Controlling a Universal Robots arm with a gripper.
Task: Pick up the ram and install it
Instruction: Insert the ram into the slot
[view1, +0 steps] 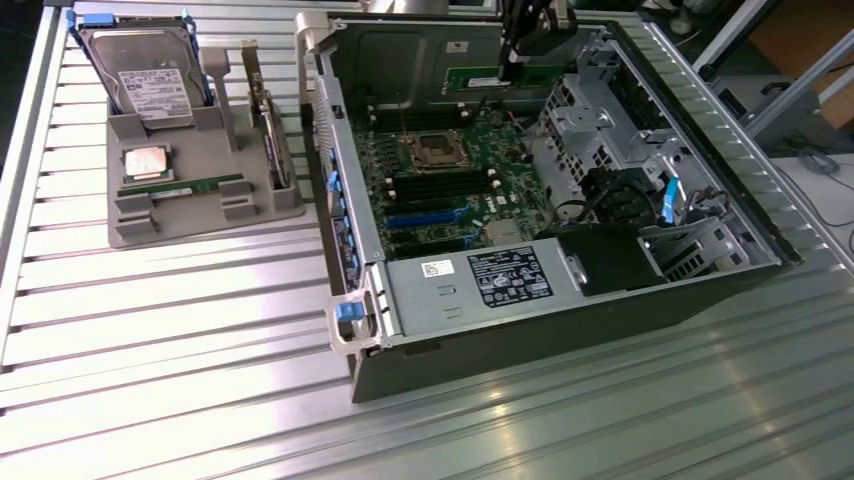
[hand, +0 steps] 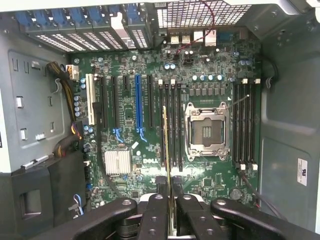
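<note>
My gripper (view1: 511, 70) hangs over the back of the open computer case (view1: 360, 340), shut on the ram (view1: 501, 80), a narrow green board held on edge above the motherboard (view1: 454, 190). In the wrist view the ram (hand: 165, 140) appears edge-on as a thin yellowish-green strip running out from between the black fingers (hand: 161, 200) of my gripper (hand: 170, 192). It lies along the black memory slots (hand: 173, 125) beside the empty processor socket (hand: 206, 131), still above the board. Whether it touches a slot I cannot tell.
A grey fixture (view1: 200, 215) on the exterior view's left carries a hard drive (view1: 147, 75), a square silver processor chip (view1: 147, 162), a bracketed card (view1: 267, 130) and another green stick (view1: 187, 184). Inside the case are the power supply (view1: 467, 280), drive cages (view1: 601, 110) and more memory slots (hand: 245, 125).
</note>
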